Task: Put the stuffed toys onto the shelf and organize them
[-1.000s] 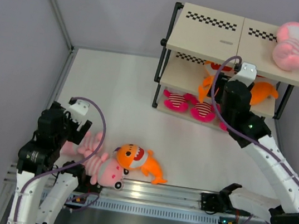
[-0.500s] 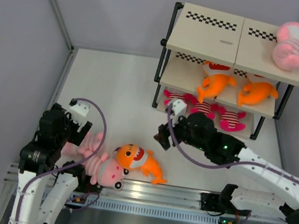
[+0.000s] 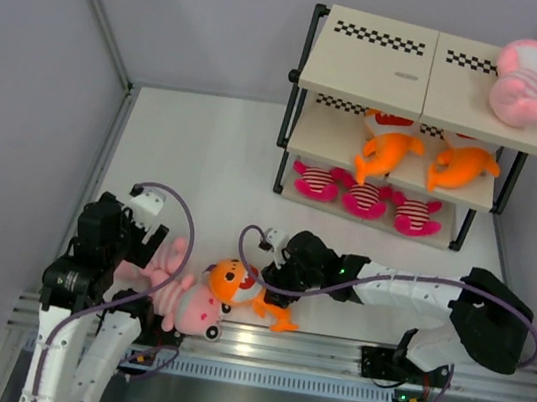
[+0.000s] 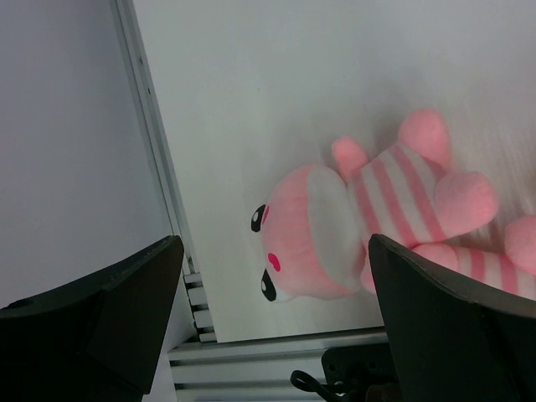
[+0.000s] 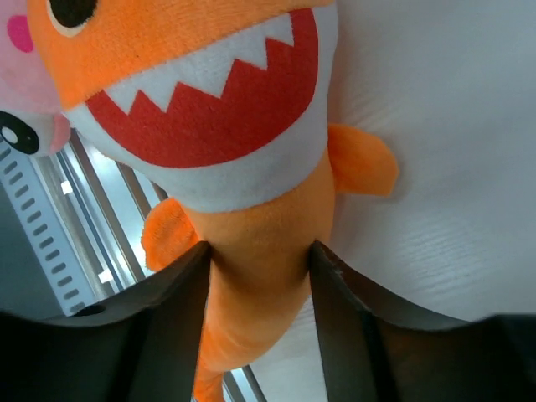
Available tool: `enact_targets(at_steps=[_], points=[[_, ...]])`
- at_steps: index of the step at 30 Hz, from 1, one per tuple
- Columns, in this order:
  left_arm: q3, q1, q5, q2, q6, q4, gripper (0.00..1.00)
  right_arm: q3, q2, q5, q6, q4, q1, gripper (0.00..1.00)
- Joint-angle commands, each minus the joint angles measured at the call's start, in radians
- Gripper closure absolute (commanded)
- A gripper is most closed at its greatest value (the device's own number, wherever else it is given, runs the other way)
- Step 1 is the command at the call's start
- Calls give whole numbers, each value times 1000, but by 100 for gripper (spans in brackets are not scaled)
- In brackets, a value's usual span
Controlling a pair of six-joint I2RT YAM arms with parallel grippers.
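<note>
- Orange sharks [image 3: 389, 150], two of them, lie on the middle board of the shelf [image 3: 369, 67] in the upper right of the overhead view. Three magenta toys [image 3: 365, 199] line the bottom board, and one pink doll [image 3: 525, 84] sits at the right end of the top board.
- Three toys look left to do. A loose shark [image 3: 236, 283] and two striped dolls [image 3: 176, 297] lie on the desk [image 3: 212, 172] in the lower left, touching, well apart from the shelf.
- Right arm [image 3: 407, 290] stretches low across the lower middle of the frame, reaching leftward from its base to the loose shark.
- Right gripper [image 5: 258, 251] straddles the shark's body just behind the toothy mouth, with a finger pressed to each flank, pinching it. The shark seems to rest on the desk, not yet lifted.
- Left arm [image 3: 87, 265] stands folded in the lower left corner, its wrist tipped over one striped doll.
- Left gripper [image 4: 275, 251] is spread wide and empty. The doll's face shows between its fingers, apart from both.
</note>
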Motion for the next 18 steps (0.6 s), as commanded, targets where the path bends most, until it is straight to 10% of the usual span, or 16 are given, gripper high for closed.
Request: enact_targets(at_steps=[1, 7, 18], points=[[-17, 8, 6, -13, 4, 5, 1, -7, 44, -87, 38, 137, 9, 56], [-2, 7, 12, -6, 6, 5, 1, 18, -10, 0, 59, 67, 9, 100], [8, 11, 8, 1, 1, 5, 1, 418, -200, 577, 136, -399, 53, 100]])
